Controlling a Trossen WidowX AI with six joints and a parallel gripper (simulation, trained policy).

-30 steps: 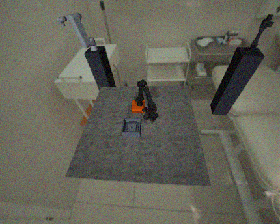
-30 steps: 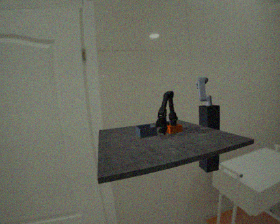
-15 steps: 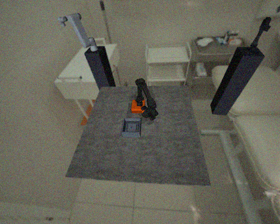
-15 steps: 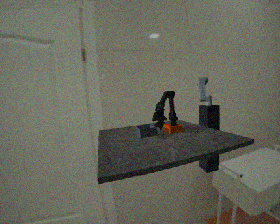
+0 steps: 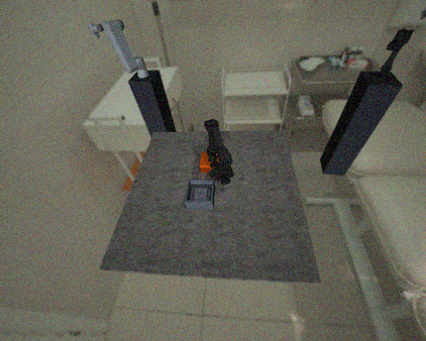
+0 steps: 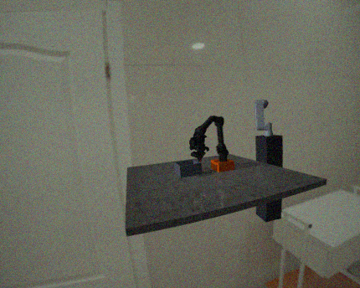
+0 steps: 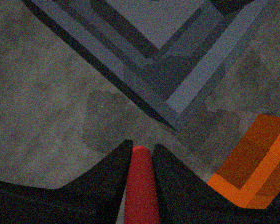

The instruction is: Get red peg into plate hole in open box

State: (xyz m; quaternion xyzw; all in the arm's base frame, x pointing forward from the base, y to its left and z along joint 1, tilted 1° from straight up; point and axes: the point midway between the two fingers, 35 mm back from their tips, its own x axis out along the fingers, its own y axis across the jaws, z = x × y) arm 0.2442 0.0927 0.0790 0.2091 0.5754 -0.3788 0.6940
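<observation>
My gripper (image 7: 142, 148) is shut on the red peg (image 7: 141, 187), which lies between the two black fingers in the wrist view. In the exterior view the gripper (image 6: 200, 157) is raised above the table, close to the box. The open blue-grey box (image 5: 188, 194) (image 6: 190, 169) (image 7: 206, 66) stands on the table, to the left of the gripper in the top view. The peg is outside the box's near corner in the wrist view. The plate (image 7: 156, 25) shows partly at the box's bottom; its hole is mostly out of that view.
An orange block (image 5: 204, 163) (image 6: 223, 165) (image 7: 251, 197) is at the arm's base, right of the fingers in the wrist view. The grey table top (image 5: 254, 238) (image 6: 172, 201) bears the box and the arm. Two dark pillars (image 5: 155, 101) (image 5: 360, 121) stand beyond the table's edges.
</observation>
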